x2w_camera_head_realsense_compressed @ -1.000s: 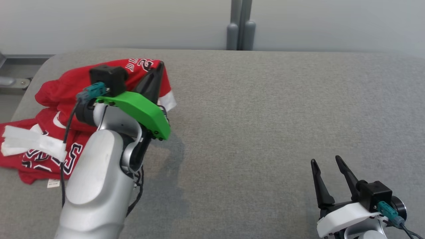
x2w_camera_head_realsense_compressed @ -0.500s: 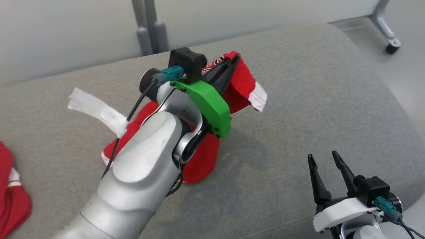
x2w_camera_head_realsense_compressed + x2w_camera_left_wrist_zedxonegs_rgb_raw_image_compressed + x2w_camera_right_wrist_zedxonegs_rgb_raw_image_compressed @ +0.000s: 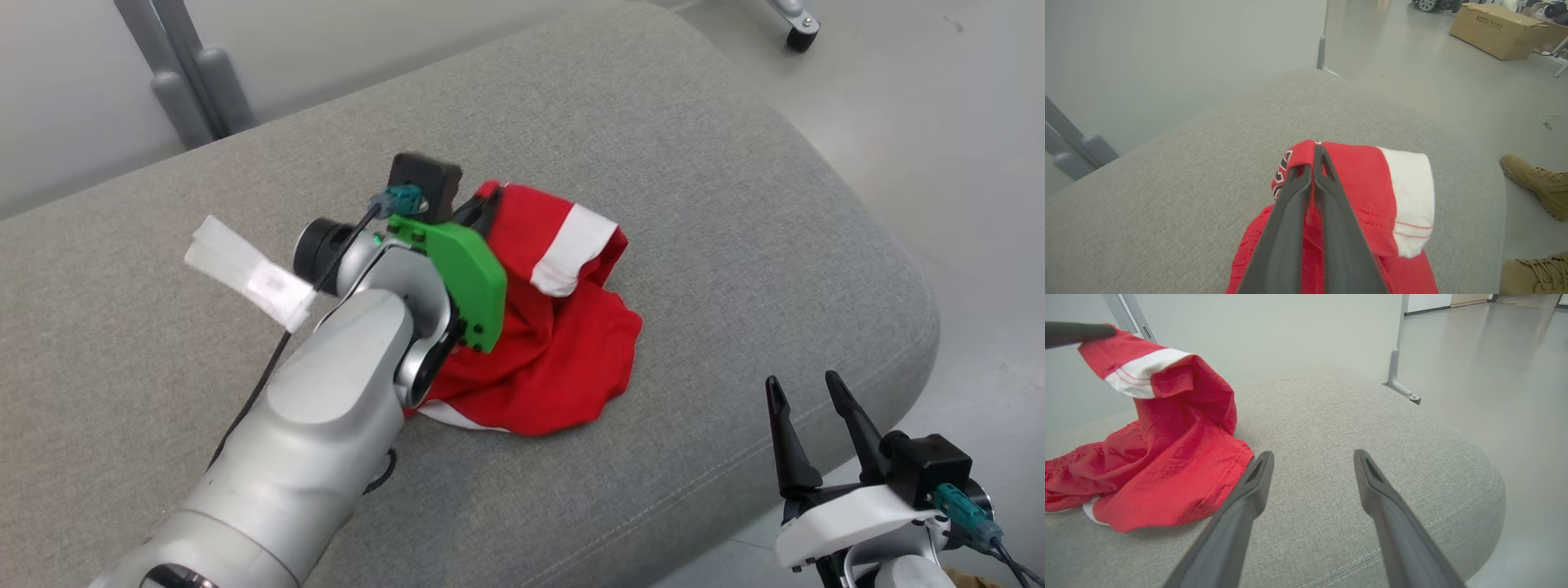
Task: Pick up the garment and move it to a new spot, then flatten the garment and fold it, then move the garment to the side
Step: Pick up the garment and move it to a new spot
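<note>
Grey cushion (image 3: 735,204) bears crumpled red garment (image 3: 563,359), left pincer (image 3: 1315,151) clamped on it, right pincer (image 3: 802,380) agape, empty

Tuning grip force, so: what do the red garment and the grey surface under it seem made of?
Red garment: thin, matte sports fabric, probably polyester; it drapes in soft folds with stitched hems. Grey surface: padded upholstery in coarse heathered weave, matte; rounded, seamed edge.
</note>
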You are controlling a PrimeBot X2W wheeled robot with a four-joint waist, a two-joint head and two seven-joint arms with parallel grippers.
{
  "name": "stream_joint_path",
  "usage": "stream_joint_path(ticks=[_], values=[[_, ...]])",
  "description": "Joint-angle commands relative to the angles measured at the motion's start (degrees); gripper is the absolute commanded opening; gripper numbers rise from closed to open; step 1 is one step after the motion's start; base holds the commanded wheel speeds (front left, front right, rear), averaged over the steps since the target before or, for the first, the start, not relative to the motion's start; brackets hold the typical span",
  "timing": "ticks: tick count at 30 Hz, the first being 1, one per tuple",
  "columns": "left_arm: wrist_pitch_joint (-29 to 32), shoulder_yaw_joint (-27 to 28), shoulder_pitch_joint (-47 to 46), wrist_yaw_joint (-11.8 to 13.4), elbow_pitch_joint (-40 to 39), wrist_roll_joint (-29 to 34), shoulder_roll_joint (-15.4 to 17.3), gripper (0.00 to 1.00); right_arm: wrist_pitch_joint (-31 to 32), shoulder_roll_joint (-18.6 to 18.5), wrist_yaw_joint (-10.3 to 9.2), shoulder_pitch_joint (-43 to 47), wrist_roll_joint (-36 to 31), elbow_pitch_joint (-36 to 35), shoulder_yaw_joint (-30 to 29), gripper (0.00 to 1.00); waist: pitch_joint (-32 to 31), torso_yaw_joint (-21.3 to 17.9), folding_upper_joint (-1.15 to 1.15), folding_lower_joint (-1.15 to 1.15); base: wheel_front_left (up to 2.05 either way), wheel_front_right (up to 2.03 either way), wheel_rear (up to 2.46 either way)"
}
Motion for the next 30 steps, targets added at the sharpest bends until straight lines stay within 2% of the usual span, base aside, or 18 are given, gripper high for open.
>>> stream_joint_path(ticks=[1, 8, 18, 21, 23, 24, 30], values=[[-0.01, -0.21, 1.62, -0.40, 2.62, -0.15, 1.15, 0.00, -0.17, 0.09, 0.00, -0.15, 0.25, -0.07, -0.08, 1.00, 0.91, 0.74, 0.00, 0.00, 0.00, 0.00, 0.00], [-1.65, -1.11, 4.96, -1.62, 13.59, -0.47, 2.30, 0.00, -0.18, 0.07, -0.01, -1.01, -0.72, -0.02, -0.12, 1.00, 0.73, 5.18, 0.00, 0.00, 0.00, 0.00, 0.00], [-5.22, -0.33, 5.16, -1.51, 22.21, -1.74, 1.42, 0.00, -0.17, 0.04, -0.01, -1.41, -2.90, 0.34, -0.06, 1.00, -1.18, 11.51, 0.00, 0.00, 0.00, 0.00, 0.00], [-5.74, -0.22, 5.64, -2.39, 23.68, -2.44, 0.84, 0.00, -0.18, 0.02, -0.01, -1.15, -3.25, 0.51, -0.15, 1.00, -1.86, 12.88, 0.00, 0.00, 0.00, 0.00, 0.00], [-6.53, 0.05, 5.89, -2.85, 24.14, -2.88, 0.40, 0.53, -0.18, -0.04, 0.00, -0.93, -3.30, 0.60, -0.07, 1.00, -2.28, 13.64, 0.00, 0.00, 0.00, 0.00, 0.00], [-7.02, 0.18, 6.05, -2.94, 24.29, -3.18, 0.23, 1.00, -0.18, -0.08, -0.01, -0.70, -3.24, 0.61, -0.04, 1.00, -2.52, 14.00, 0.00, 0.00, 0.00, 0.00, 0.00], [-13.49, 2.28, 7.45, -4.55, 23.11, -5.70, 0.10, 1.00, -0.18, -0.60, -0.01, 0.20, -3.78, -0.59, 0.25, 1.00, -3.49, 15.73, 0.00, 0.00, 0.00, 0.00, 0.00]])
